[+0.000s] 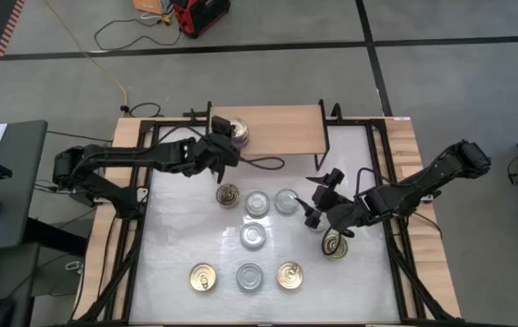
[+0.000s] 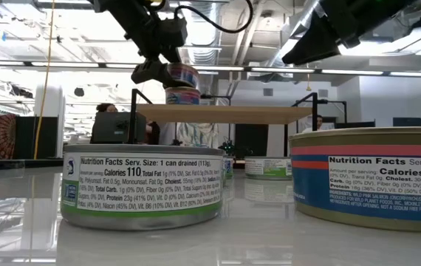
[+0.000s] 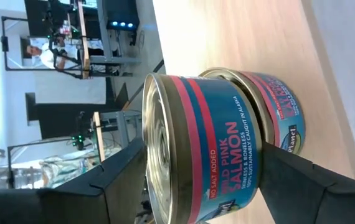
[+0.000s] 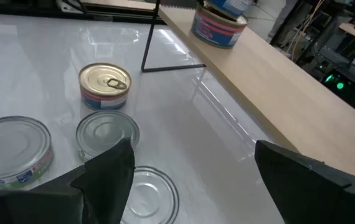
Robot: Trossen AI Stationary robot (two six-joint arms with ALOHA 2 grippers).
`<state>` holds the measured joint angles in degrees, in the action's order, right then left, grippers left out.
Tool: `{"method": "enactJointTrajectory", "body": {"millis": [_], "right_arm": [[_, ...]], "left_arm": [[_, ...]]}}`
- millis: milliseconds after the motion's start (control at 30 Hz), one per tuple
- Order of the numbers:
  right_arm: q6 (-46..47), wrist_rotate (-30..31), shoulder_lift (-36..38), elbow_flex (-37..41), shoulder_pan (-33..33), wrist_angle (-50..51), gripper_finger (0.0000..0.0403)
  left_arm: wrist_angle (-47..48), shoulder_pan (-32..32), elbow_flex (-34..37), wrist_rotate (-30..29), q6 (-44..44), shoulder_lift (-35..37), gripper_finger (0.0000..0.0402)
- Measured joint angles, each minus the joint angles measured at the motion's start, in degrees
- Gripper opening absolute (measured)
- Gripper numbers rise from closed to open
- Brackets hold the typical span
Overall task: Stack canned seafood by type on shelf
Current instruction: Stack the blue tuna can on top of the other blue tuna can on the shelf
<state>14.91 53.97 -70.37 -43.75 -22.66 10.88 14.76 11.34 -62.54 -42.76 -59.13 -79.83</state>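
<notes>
The white table (image 1: 186,227) carries a wooden shelf (image 1: 282,127) at its twelve o'clock edge. At the shelf's nine o'clock end, two salmon tins (image 1: 238,133) sit stacked. The left gripper (image 1: 219,145) straddles the upper tin (image 3: 196,149), fingers (image 3: 112,180) closed against its sides. The right gripper (image 1: 319,200) hangs wide open and empty at three o'clock. Nine loose tins (image 1: 253,236) lie around the centre.

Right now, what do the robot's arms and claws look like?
Both arms are black and jointed, with black cables looping along them. The left gripper and right gripper each end in two flat, dark, wedge-shaped fingers. No markings show.
</notes>
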Motion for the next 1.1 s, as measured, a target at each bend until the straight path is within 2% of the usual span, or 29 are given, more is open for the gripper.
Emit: {"method": "enactJointTrajectory", "body": {"millis": [300,700,833,1100], "right_arm": [[-0.36,0.01,0.0,0.0,0.01,-0.65,0.0361],[-0.36,0.01,0.0,0.0,-0.01,-0.69,0.0361],[-0.34,0.01,0.0,0.0,0.0,-0.92,0.0361],[-0.61,0.01,0.0,0.0,0.01,-2.28,0.0361]], "left_arm": [[0.04,-0.35,-1.08,-2.23,0.32,-0.04,0.0273],[10.15,-0.81,-4.21,2.36,6.13,-0.04,0.0273],[13.64,-0.48,-6.3,6.0,8.23,-0.03,0.0273],[13.95,1.92,-6.71,8.84,7.21,-0.02,0.0273]]}}
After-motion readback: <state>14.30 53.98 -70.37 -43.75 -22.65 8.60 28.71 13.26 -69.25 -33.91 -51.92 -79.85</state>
